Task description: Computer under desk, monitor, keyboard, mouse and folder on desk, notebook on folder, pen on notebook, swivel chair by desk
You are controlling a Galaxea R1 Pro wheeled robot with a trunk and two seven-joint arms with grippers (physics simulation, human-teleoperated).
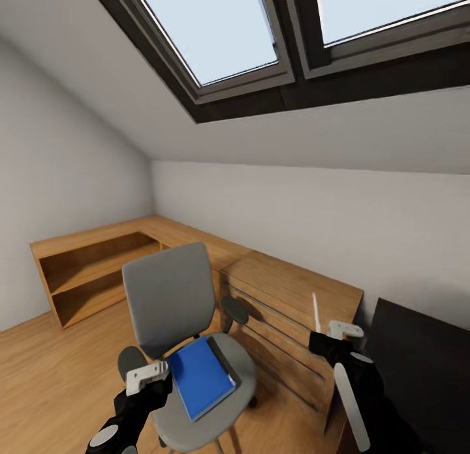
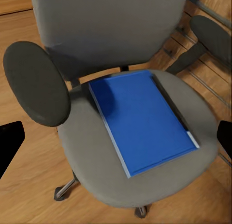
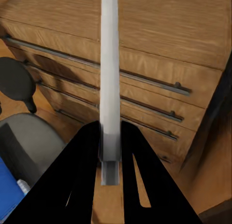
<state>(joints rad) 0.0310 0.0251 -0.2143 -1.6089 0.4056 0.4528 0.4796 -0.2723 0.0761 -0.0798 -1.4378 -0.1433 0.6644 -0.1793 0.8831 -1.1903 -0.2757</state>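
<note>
Blue folder (image 1: 201, 376) lies flat on the chair (image 1: 171, 297) seat, one corner near the seat's front edge. Left gripper (image 1: 147, 375) hangs spread open just beside it. Right gripper (image 1: 344, 330) is clamped on the pen (image 1: 316, 312), upright before the wooden chest (image 1: 287, 297). Bare floor (image 1: 46, 369) lies leftward.

no readable text, no labels, no brand marks
</note>
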